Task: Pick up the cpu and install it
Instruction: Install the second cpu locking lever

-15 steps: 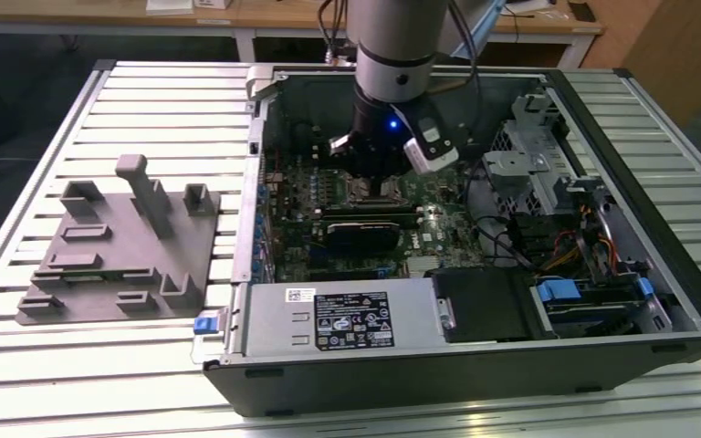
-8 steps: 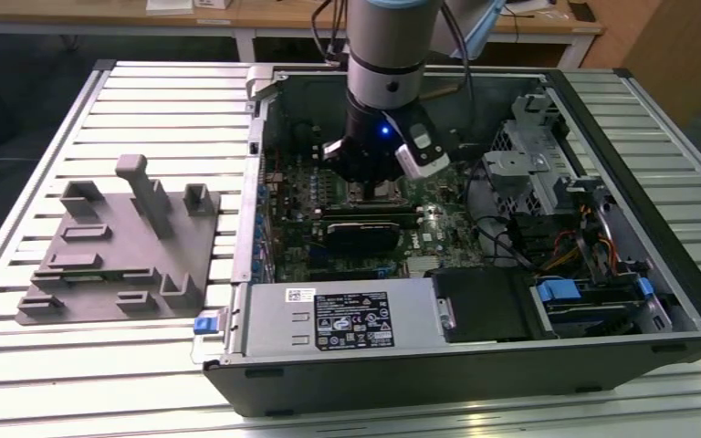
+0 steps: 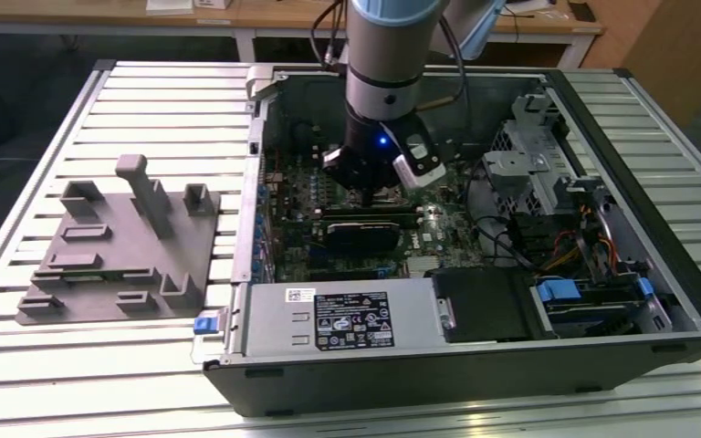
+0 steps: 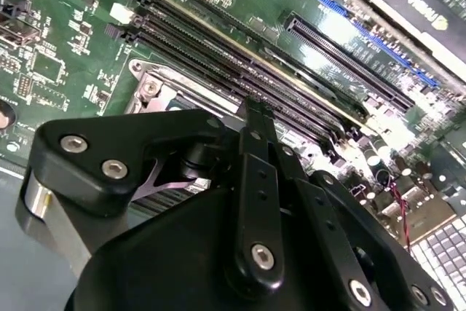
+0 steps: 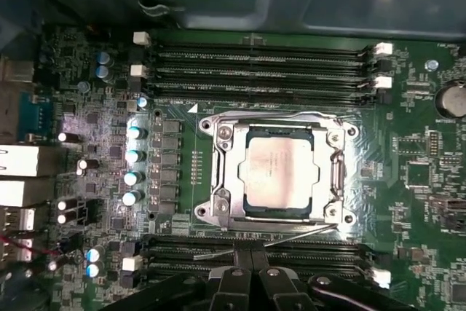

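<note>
The cpu [image 5: 279, 172], a silvery square chip, lies flat inside the metal socket frame [image 5: 218, 172] on the green motherboard in the first wrist view. My gripper [image 5: 251, 256] hangs above the memory slots beside the socket, fingers shut together with nothing between them, apart from the cpu. In the second wrist view the black gripper [image 4: 255, 107] hides most of the socket; one corner of the frame [image 4: 149, 87] peeks out. In the exterior view the gripper [image 3: 381, 196] is low inside the open computer case [image 3: 473, 365], over the board's middle.
Rows of memory slots [image 5: 262, 71] flank the socket on two sides. A thin metal lever [image 5: 262, 241] lies slanted by the frame. A graphics card [image 3: 357, 233], a power supply [image 3: 339, 319] and drive cages [image 3: 546, 173] crowd the case. A grey plastic tray with posts [image 3: 120, 265] stands outside.
</note>
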Tool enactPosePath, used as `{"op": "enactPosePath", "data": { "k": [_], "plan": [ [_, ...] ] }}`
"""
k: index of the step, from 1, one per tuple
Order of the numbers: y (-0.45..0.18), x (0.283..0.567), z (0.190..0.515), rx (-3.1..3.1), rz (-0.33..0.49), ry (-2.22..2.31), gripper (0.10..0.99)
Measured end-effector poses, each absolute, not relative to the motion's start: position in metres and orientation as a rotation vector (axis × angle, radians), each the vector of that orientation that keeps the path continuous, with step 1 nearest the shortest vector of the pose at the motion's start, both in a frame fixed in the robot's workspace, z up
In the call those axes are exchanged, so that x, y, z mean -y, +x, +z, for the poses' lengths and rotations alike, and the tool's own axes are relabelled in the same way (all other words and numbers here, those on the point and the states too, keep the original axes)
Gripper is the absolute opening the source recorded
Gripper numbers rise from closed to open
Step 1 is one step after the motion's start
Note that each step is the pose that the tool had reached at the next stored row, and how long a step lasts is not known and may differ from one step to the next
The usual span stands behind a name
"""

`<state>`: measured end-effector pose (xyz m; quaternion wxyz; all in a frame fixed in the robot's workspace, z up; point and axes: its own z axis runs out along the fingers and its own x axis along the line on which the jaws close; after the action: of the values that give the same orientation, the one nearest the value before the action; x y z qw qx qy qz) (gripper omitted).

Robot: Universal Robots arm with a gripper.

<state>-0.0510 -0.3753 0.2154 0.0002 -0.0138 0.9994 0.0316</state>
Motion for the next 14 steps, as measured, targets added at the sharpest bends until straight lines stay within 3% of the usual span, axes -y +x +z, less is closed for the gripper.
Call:
{"op": "enactPosePath", "data": {
  "k": [14],
  "plan": [
    [-0.058,0.390,0.215,-3.129,0.257,-0.043,0.106]
  ]
}}
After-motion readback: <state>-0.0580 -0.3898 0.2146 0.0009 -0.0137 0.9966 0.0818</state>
